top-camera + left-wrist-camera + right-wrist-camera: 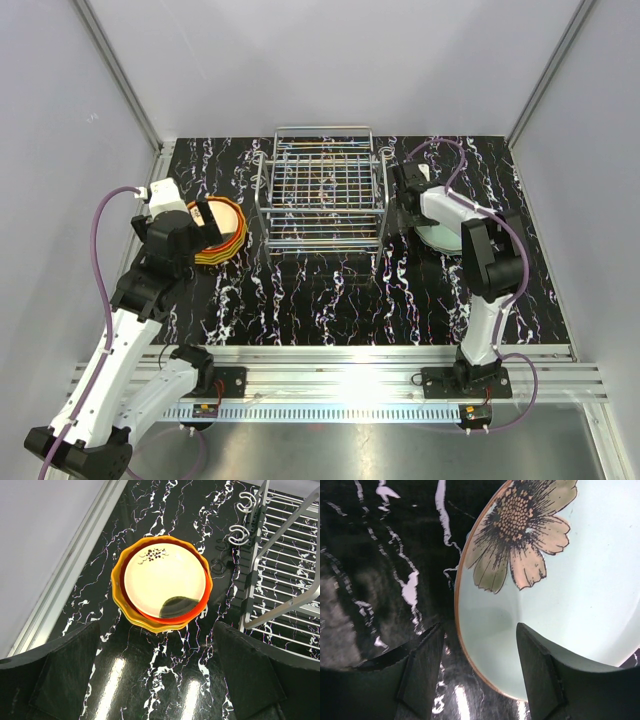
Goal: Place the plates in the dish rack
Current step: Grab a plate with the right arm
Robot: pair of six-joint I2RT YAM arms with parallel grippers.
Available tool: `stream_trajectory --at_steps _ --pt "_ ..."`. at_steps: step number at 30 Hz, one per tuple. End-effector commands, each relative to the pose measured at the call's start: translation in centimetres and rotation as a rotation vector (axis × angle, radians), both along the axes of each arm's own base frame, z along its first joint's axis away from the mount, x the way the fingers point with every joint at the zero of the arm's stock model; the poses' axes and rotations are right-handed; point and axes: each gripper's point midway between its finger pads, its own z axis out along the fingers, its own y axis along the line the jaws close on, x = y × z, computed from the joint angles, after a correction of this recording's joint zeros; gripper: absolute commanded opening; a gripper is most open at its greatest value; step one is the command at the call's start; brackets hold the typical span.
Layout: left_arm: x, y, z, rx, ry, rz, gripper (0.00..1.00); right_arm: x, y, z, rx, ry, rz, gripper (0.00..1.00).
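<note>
Both grippers open over plates on either side of the rack.

The left gripper (157, 680) hangs with its jaws wide apart above a stack (121, 602) of plates, clear of it. A cream plate (165, 577) is on top, with red-orange and yellow rims showing beneath. The stack lies on the table (330, 300) at 9 o'clock of the rack (325, 195). The right gripper (480, 670) is low at 3 o'clock of the rack, fingers parted astride the rim of a mint plate (580, 595) with a painted flower. Whether they touch it cannot be told.
</note>
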Motion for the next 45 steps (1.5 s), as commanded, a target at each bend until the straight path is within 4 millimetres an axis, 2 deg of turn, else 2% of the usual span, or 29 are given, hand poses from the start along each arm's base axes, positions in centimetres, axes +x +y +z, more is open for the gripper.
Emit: stream_trajectory --at_steps 1,8,9,11,12,16,22,27,38,45 --pt "0.5 -0.4 1.8 -0.025 -0.068 -0.017 0.99 1.5 -0.4 1.2 -0.067 -0.05 -0.014 0.66" --pt "0.5 -0.4 1.9 -0.025 -0.069 -0.014 0.99 1.6 0.4 0.3 -0.072 -0.035 0.003 0.47" --pt "0.4 -0.4 1.9 -0.024 -0.068 -0.014 0.99 1.5 0.5 0.1 -0.071 -0.027 0.007 0.38" --pt "0.5 -0.4 1.8 -0.023 -0.065 -0.013 0.99 1.5 1.0 0.0 -0.067 -0.031 0.014 0.3" --pt "0.5 -0.4 1.8 -0.023 -0.065 -0.013 0.99 1.5 1.3 0.1 -0.061 -0.031 0.022 0.22" --pt "0.4 -0.3 1.8 -0.021 -0.065 -0.012 0.99 1.5 2.1 1.0 -0.043 -0.048 0.038 0.1" --pt "0.4 -0.3 1.8 -0.023 -0.068 -0.011 0.99 1.5 2.7 3.0 -0.016 -0.081 0.049 0.05" --pt "0.5 -0.3 1.8 -0.022 -0.065 -0.011 0.99 1.4 2.4 4.1 -0.017 -0.1 0.04 0.04" --pt "0.5 -0.4 1.6 -0.02 -0.06 -0.011 0.99 0.9 2.6 5.3 0.022 -0.132 0.031 0.0" --pt "0.5 -0.3 1.6 -0.02 -0.061 -0.01 0.99 0.7 2.6 8.2 0.051 -0.192 0.034 0.0"
